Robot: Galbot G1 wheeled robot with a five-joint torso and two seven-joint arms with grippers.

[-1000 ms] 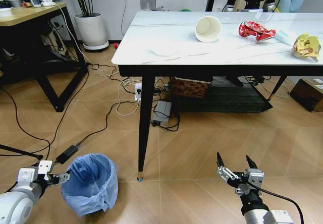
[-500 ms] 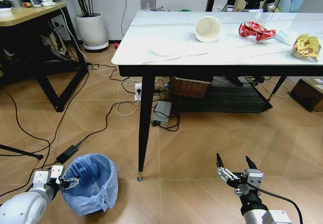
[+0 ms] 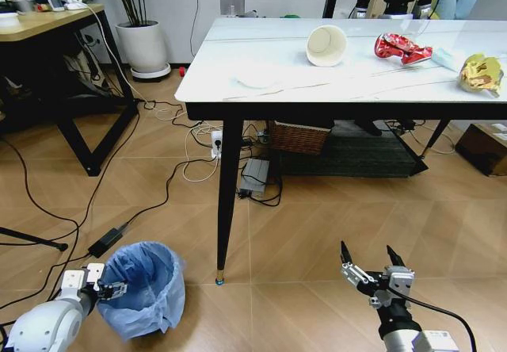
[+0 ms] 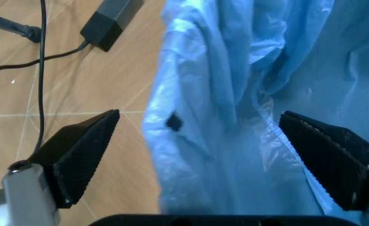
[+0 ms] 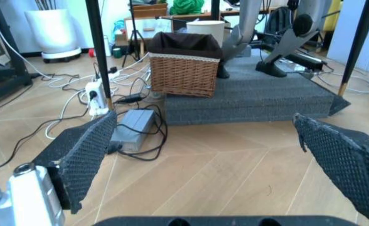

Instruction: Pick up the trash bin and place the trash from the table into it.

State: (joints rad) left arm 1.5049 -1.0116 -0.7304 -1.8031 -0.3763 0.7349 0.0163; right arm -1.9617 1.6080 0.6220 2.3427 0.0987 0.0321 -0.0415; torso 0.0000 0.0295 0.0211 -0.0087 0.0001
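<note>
The trash bin point(image 3: 144, 287), lined with a crinkly light-blue bag, stands on the floor at the lower left. My left gripper point(image 3: 109, 289) is at its near-left rim, open. In the left wrist view the bag's rim point(image 4: 197, 122) runs between the two black fingers point(image 4: 77, 150). On the table point(image 3: 333, 86) lie a paper cup point(image 3: 326, 45) on its side, a white disc point(image 3: 257, 76), a red wrapper point(image 3: 402, 48), a yellow wrapper point(image 3: 482, 72) and a pale blue mask point(image 3: 446, 57). My right gripper point(image 3: 372, 258) hangs open low at the lower right.
Cables and a black power brick point(image 3: 107, 240) lie on the floor left of the bin. A black table leg point(image 3: 228, 201) stands just right of it. A wicker basket point(image 3: 299, 136) sits under the table. A wooden desk point(image 3: 55, 27) and a white plant pot point(image 3: 145, 48) are at the far left.
My left gripper has moved right and down to the bin's rim, with the rim now between its fingers. The right arm has stayed still.
</note>
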